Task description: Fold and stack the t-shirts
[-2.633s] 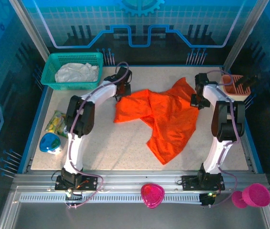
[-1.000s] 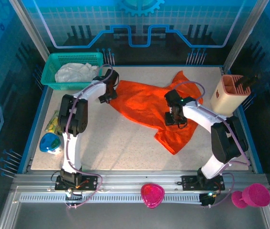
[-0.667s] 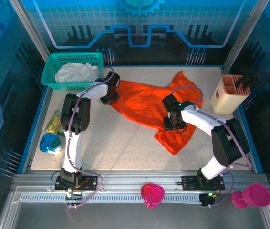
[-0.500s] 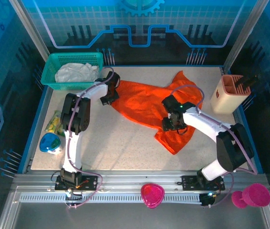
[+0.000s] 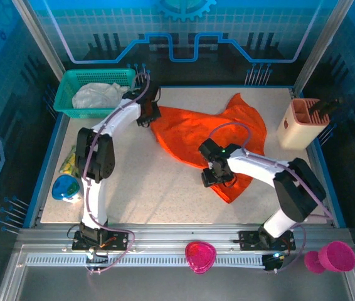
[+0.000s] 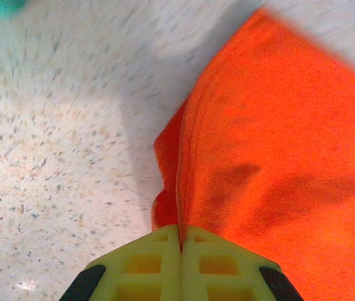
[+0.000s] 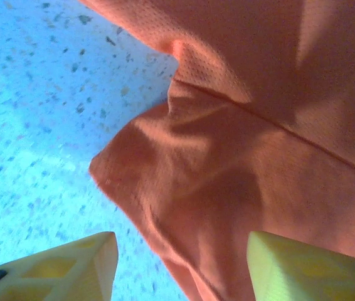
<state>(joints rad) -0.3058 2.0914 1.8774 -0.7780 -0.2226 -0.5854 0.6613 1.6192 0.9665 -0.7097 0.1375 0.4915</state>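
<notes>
Bright orange soft-cloth t-shirt (image 5: 209, 135) lies spread but rumpled on the speckled pale worktop (image 5: 140, 188), to the right of the teal plastic mesh basket (image 5: 71, 81). Its long axis is diagonal. One end sits just beside the basket's right near corner, and the other narrows to a point well away from the basket, toward the near right. A second pointed flap aims at the far edge of the worktop.

Crumpled white cloth t-shirt (image 5: 99, 95) sits inside the basket.

Left tool (image 5: 149, 116) is at the orange t-shirt's basket-side end. In the wrist view its yellow fingers (image 6: 158, 263) are pressed together, pinching the cloth's folded edge.

Right tool (image 5: 210, 177) is at the cloth's end away from the basket, over its left edge. Its fingers (image 7: 64, 263) are spread, with a wrinkled fold lying between them. I cannot tell whether they touch the cloth.
</notes>
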